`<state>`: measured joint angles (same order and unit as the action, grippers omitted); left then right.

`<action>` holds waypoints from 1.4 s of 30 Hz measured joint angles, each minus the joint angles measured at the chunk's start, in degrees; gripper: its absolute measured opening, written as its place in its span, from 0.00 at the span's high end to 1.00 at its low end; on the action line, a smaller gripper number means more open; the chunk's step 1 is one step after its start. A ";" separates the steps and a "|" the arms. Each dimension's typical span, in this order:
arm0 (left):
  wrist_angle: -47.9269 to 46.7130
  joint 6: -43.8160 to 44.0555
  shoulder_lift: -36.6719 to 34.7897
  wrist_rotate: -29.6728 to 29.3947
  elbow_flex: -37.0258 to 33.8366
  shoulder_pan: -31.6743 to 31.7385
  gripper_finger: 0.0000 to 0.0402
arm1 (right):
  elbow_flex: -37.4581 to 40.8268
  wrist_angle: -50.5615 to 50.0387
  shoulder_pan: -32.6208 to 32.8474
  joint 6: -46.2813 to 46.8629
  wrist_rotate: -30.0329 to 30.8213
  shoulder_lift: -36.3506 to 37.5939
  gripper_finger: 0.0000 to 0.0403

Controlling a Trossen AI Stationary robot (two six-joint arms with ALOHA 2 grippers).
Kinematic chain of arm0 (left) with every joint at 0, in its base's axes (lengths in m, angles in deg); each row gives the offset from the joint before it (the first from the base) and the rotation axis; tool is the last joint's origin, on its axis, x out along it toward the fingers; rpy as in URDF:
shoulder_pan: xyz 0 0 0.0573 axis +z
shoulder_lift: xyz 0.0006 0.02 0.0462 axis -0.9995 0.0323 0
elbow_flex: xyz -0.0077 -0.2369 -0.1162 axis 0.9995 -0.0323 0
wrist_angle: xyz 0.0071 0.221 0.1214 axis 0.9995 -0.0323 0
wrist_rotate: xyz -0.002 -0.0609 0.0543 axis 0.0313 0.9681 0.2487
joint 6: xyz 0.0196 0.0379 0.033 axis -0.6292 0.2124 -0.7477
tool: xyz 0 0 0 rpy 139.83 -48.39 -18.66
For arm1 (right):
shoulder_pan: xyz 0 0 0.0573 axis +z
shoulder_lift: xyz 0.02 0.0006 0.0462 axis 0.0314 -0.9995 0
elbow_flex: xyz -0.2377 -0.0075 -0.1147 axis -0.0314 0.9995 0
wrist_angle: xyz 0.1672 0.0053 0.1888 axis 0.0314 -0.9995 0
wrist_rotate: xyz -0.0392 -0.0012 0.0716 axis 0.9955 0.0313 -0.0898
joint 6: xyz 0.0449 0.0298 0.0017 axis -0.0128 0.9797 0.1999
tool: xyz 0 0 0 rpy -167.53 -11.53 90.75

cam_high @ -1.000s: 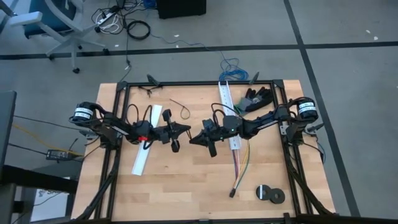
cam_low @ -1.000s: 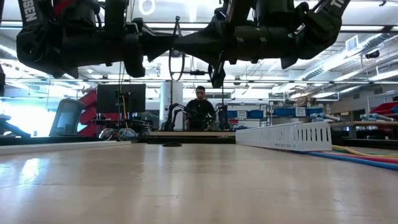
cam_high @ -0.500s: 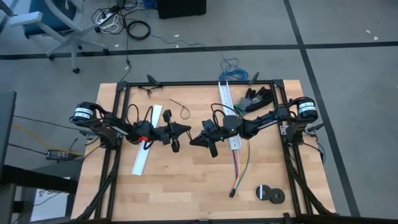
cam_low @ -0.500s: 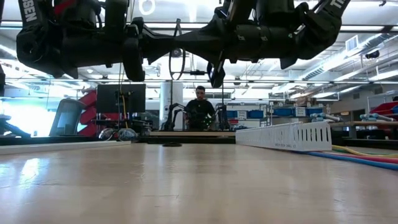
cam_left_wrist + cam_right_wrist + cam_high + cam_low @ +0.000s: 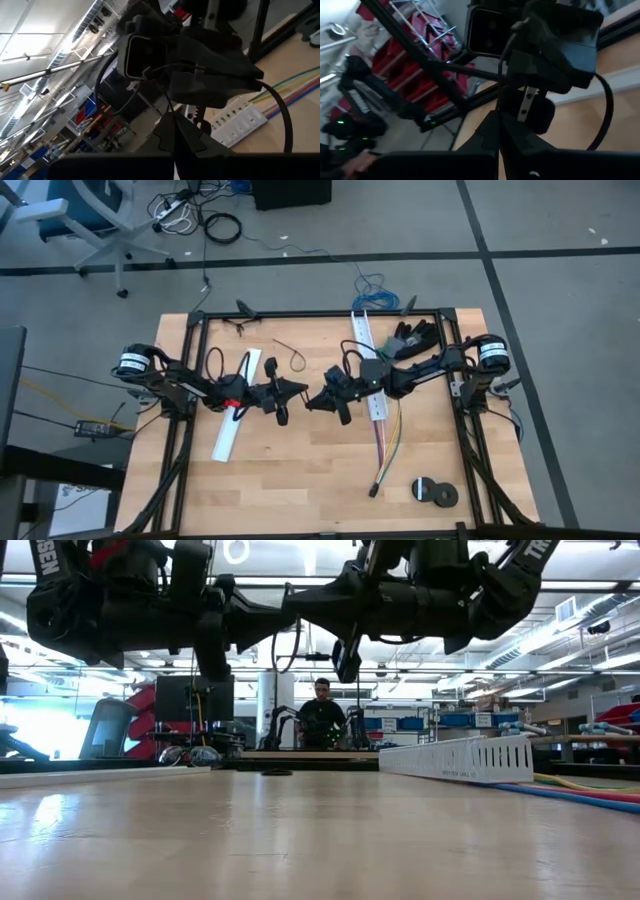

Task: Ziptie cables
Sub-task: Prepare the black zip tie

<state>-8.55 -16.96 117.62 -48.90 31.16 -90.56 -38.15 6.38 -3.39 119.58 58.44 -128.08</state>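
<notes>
Cables point(image 5: 388, 442): on the desk point(image 5: 300, 470) beside the white channel point(image 5: 366, 365); upper stretch hidden under the right arm.
Zipties point(image 5: 292, 356): one thin loop on the desk, another held between the grippers, barely legible.
Left gripper point(image 5: 297, 387): fingers closed on a thin ziptie, above mid-desk.
Right gripper point(image 5: 312, 400): fingers closed on the same ziptie, facing the left gripper.

White slotted channel point(image 5: 366, 360) lies lengthwise on wooden table point(image 5: 300, 470), far-right area; 2nd white strip point(image 5: 236, 405) on left side, angled. Two black tape rolls point(image 5: 433, 490) near front-right corner, touching each other. Black glove point(image 5: 412, 338) at back-right, by the frame. Off table: office chair point(image 5: 85, 220) back-left, tangle of floor cords point(image 5: 195, 215) beside it. Low view: person point(image 5: 321, 720) standing in room behind, monitor point(image 5: 193, 698) to the side.
</notes>
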 joint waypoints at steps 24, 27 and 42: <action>-9.59 -12.10 -0.02 -4.48 0.39 -3.76 1.00 | -0.04 -9.80 -4.89 16.14 -16.06 -0.04 1.00; -15.43 -12.05 -0.02 -4.51 2.24 -3.76 1.00 | -0.65 -10.69 -4.93 15.10 -16.33 -0.04 1.00; -26.10 -13.09 -0.02 -9.19 7.45 -5.96 1.00 | -2.32 -18.22 -5.22 10.83 -17.04 -0.04 1.00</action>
<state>-34.65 -30.05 117.59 -58.10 38.61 -96.52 -40.47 -11.84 -8.61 130.41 41.41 -128.12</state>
